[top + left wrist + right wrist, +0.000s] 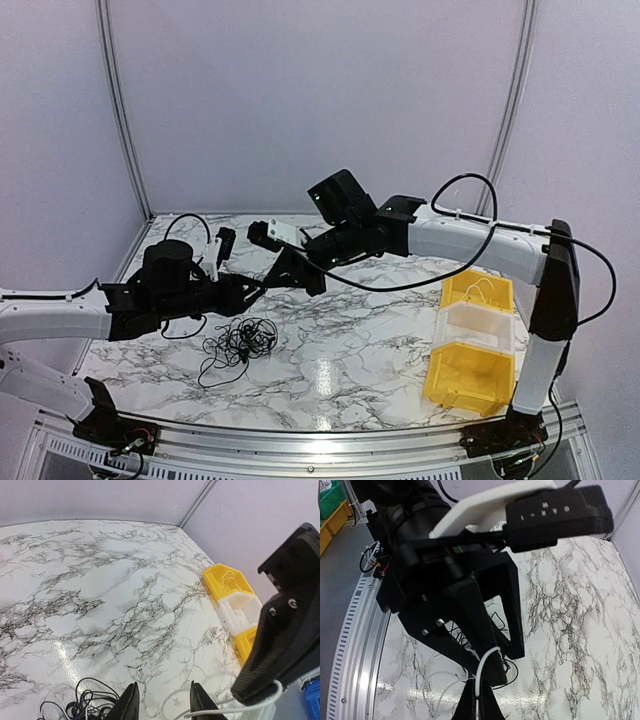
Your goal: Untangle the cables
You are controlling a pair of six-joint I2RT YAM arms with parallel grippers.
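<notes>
The cables (240,343) lie as a small dark wiry bundle on the marble table, just below both grippers; the bundle also shows at the bottom left of the left wrist view (82,705). My right gripper (477,702) is shut on a loop of the thin white cable (487,662) and holds it above the table. In the top view my right gripper (278,282) sits tip to tip with my left gripper (258,288). My left gripper (162,705) is open, and the white cable (250,707) runs across its right finger. Black wires (512,667) show behind the left gripper's fingers.
A row of yellow and white bins (478,335) stands at the right side of the table and also shows in the left wrist view (230,582). Grey walls close the back and sides. The table's metal rail (300,440) runs along the front edge.
</notes>
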